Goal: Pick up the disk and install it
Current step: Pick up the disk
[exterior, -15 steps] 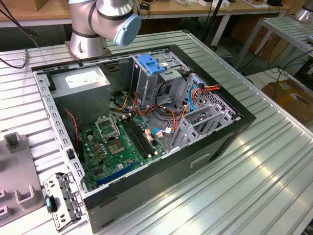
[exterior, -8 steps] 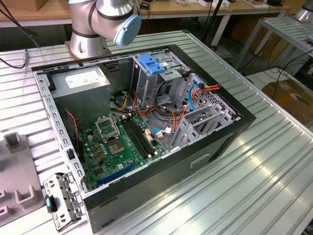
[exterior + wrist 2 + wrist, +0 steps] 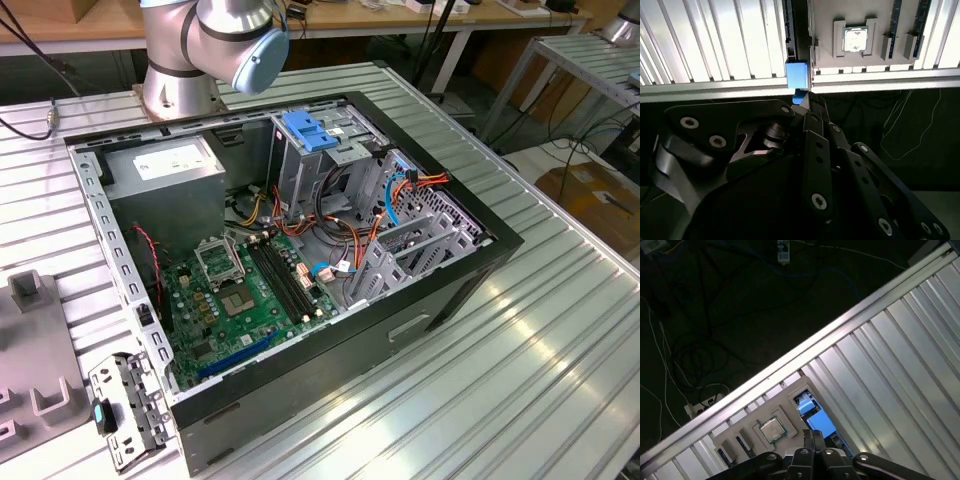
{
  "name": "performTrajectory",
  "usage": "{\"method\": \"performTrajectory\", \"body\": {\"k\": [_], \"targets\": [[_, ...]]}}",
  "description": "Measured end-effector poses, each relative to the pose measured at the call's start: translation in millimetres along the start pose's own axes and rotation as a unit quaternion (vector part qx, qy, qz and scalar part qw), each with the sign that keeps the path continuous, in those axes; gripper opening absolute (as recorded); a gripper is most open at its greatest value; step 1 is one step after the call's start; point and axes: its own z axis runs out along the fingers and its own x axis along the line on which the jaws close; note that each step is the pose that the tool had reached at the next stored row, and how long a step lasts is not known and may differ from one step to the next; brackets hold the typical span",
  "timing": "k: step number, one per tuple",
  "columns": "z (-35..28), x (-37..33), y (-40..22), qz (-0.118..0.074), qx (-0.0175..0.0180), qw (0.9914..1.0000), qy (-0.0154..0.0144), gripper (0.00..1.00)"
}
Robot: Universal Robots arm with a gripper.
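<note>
In second wrist view, gripper (image 3: 808, 99) has its jaws drawn together w/ almost no gap, tips right at the blue end of the disk (image 3: 796, 75); can't tell if it's pinched. Disk lies at edge of ribbed table (image 3: 715, 45), in a slot at the end of grey tray (image 3: 825, 30) w/ CPU chip (image 3: 856, 39).

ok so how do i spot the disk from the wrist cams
Find the ribbed aluminium table and follow its edge to the grey fixture plate. The disk sits in a slot at that plate's end, right ahead of the tool; its bright blue rail sets it apart from the square silver processor chip nearby.
</note>
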Motion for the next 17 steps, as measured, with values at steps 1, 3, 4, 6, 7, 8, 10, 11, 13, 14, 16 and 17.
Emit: {"method": "performTrajectory", "body": {"k": [1, 3, 4, 6, 7, 8, 10, 11, 13, 14, 16, 17], "targets": [[0.0, 0.0, 0.0, -0.011, 0.0002, 0.99994, 0.0003, 0.11], [0.2, 0.0, 0.0, -0.039, 0.0006, 0.99925, 0.0012, 0.11], [0.3, 0.0, 0.0, -0.049, 0.0007, 0.99880, 0.0015, 0.11], [0.4, 0.0, 0.0, -0.071, 0.0008, 0.99745, 0.0024, 0.11], [0.5, 0.0, 0.0, -0.080, 0.0008, 0.99677, 0.0027, 0.11], [0.5, 0.0, 0.0, -0.093, 0.0009, 0.99563, 0.0031, 0.11], [0.7, 0.0, 0.0, -0.111, 0.0011, 0.99377, 0.0038, 0.11], [0.8, 0.0, 0.0, -0.123, 0.0013, 0.99237, 0.0042, 0.11], [1.0, 0.0, 0.0, -0.136, 0.0017, 0.99070, 0.0045, 0.11], [1.7, -0.4, 0.3, -0.136, 0.0023, 0.99064, 0.0042, 0.11], [4.6, -1.6, 1.0, -0.136, 0.0032, 0.99063, 0.0040, 0.18], [6.0, -2.0, 1.2, -0.137, 0.0035, 0.99062, 0.0038, 0.18]]}}
